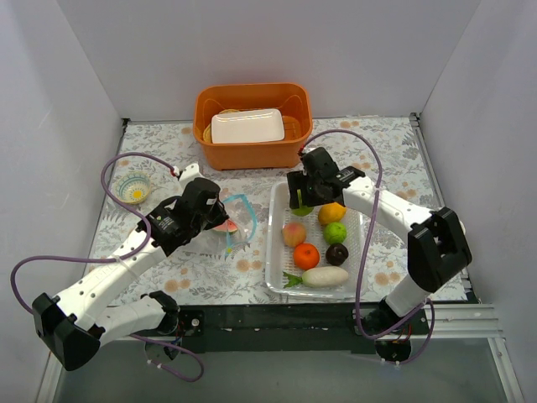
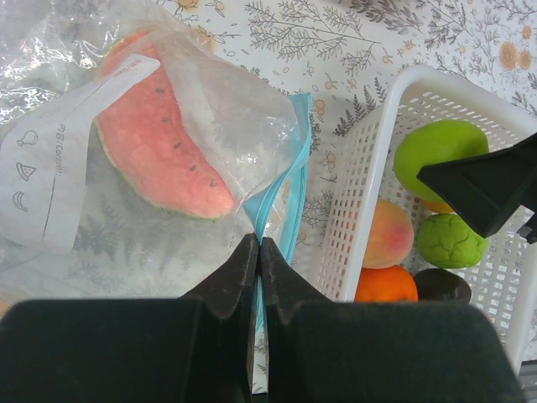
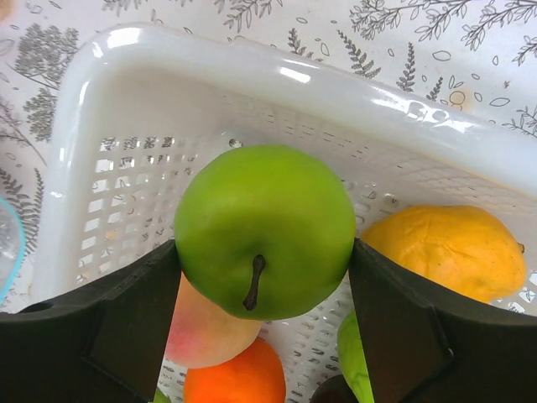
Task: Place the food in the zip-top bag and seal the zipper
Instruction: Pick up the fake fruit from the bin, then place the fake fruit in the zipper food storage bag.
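The clear zip-top bag [image 2: 75, 210] lies left of the white basket [image 2: 369, 159], with the red watermelon slice [image 2: 159, 143] inside it. My left gripper [image 2: 258, 243] is shut on the blue-teal zipper [image 2: 289, 176] at the bag's mouth. Over the basket's far left corner, my right gripper [image 3: 264, 252] holds a green apple [image 3: 264, 227], one finger pressed to each side. Below the apple lie a peach [image 3: 205, 332], an orange [image 3: 235, 378] and a yellow mango [image 3: 445, 248]. In the top view the basket [image 1: 273, 252] also holds a bumpy green fruit [image 1: 336, 232], a dark purple fruit [image 1: 337, 253] and a white radish [image 1: 323, 276].
An orange bin [image 1: 252, 126] with a white tray inside stands at the back centre. A small patterned bowl [image 1: 134, 188] sits at the far left. White walls close in the table on three sides.
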Controlling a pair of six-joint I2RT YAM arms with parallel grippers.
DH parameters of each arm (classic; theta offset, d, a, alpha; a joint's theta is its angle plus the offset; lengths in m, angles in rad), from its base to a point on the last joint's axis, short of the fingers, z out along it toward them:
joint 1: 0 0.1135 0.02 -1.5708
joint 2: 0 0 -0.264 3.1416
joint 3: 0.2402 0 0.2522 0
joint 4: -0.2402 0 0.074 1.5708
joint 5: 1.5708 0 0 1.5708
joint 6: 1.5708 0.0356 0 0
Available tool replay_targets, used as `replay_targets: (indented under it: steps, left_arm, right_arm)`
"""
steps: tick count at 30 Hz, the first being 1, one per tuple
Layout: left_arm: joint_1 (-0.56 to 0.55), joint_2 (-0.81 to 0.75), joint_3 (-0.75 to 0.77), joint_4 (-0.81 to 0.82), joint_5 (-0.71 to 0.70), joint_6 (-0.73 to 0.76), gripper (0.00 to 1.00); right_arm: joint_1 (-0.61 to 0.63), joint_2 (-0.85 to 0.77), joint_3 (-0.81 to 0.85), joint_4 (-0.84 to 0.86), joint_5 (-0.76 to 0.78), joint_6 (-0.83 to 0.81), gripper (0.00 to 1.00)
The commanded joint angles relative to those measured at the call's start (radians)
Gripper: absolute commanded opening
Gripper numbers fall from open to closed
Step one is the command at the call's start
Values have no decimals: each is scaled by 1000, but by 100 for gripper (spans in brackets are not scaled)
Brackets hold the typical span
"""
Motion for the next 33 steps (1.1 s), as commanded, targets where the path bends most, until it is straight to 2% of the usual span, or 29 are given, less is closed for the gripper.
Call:
replay_targets:
  steps: [1, 10, 13, 18, 23, 33]
  left_arm:
    - [-3, -1, 5, 28, 11, 15, 0]
    - [-3, 4, 2, 37, 13, 17, 0]
    - [-3, 7, 3, 38, 16, 18, 0]
    - [-3, 5, 9, 35, 19, 21, 0]
    - [-3, -5, 17, 31, 16, 24, 0]
    - [-3, -12, 31, 35, 20, 27, 0]
  right_arm:
    - [-4, -75, -19, 21, -12, -12, 40]
    - [-4, -205, -54, 41, -112, 54, 40]
    - [-2, -257, -90, 110, -213, 103, 40]
    - [9, -325, -194, 340, -386, 235, 39]
    - [45, -284, -165, 379, -449, 258, 39]
    - [143, -109, -68, 434, -482, 272, 40]
